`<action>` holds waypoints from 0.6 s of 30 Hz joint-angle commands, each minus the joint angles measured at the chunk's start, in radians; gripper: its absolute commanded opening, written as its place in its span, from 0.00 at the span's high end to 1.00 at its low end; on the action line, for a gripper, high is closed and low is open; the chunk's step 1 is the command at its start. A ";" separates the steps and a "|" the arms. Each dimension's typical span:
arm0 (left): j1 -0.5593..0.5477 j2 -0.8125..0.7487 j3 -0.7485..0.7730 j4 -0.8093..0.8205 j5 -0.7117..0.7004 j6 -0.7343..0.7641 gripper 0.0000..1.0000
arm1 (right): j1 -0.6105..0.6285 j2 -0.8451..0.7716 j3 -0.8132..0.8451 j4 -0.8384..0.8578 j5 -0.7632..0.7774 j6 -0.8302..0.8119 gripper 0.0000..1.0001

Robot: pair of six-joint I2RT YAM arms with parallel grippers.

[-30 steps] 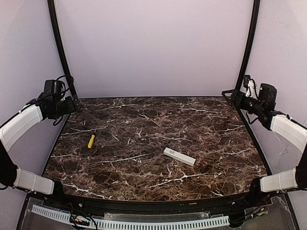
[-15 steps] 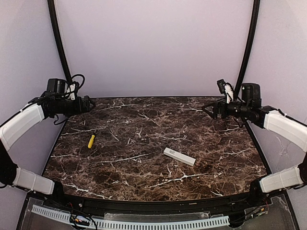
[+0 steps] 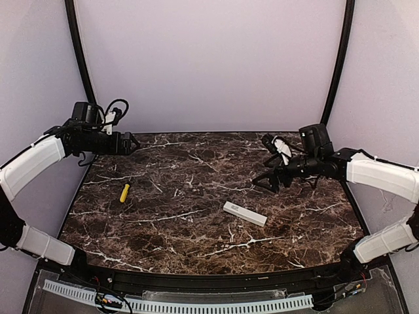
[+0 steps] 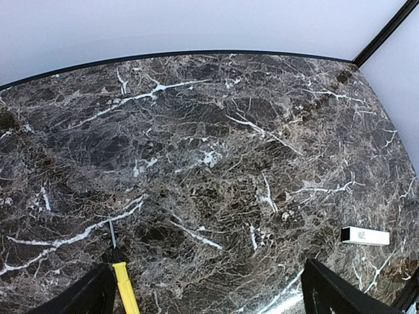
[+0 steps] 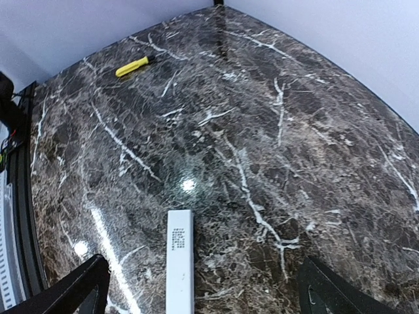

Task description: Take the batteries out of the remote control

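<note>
The remote control [image 3: 245, 214] is a slim white bar lying flat right of the table's centre, its small dark printed mark facing up [image 5: 179, 261]; its end also shows in the left wrist view [image 4: 364, 235]. The batteries are out of view. My right gripper [image 3: 263, 163] hovers open above the marble just beyond the remote, which lies between its fingers [image 5: 85, 284] toward the left one, with no contact. My left gripper [image 3: 133, 144] hangs open over the back left of the table, nothing between its fingers [image 4: 327, 291].
A yellow-handled screwdriver [image 3: 124, 192] lies on the left side of the dark marble table [image 3: 196, 163], just by my left gripper's left finger in the wrist view [image 4: 124, 291]. Purple walls and black corner posts [image 3: 339, 62] close in the back and sides.
Both arms have swung in from the table's back corners. The right gripper moved left and down toward the remote control; the left gripper moved right. Both stayed open.
</note>
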 commanded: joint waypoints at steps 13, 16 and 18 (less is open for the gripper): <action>-0.007 0.010 -0.027 -0.041 -0.024 0.053 0.06 | 0.220 0.197 -0.008 -0.134 0.148 -0.207 0.01; -0.007 0.007 -0.031 -0.041 -0.031 0.058 0.06 | 0.231 0.240 0.001 -0.145 0.172 -0.225 0.01; -0.008 0.006 -0.035 -0.041 -0.036 0.060 0.07 | 0.236 0.269 0.009 -0.148 0.189 -0.230 0.02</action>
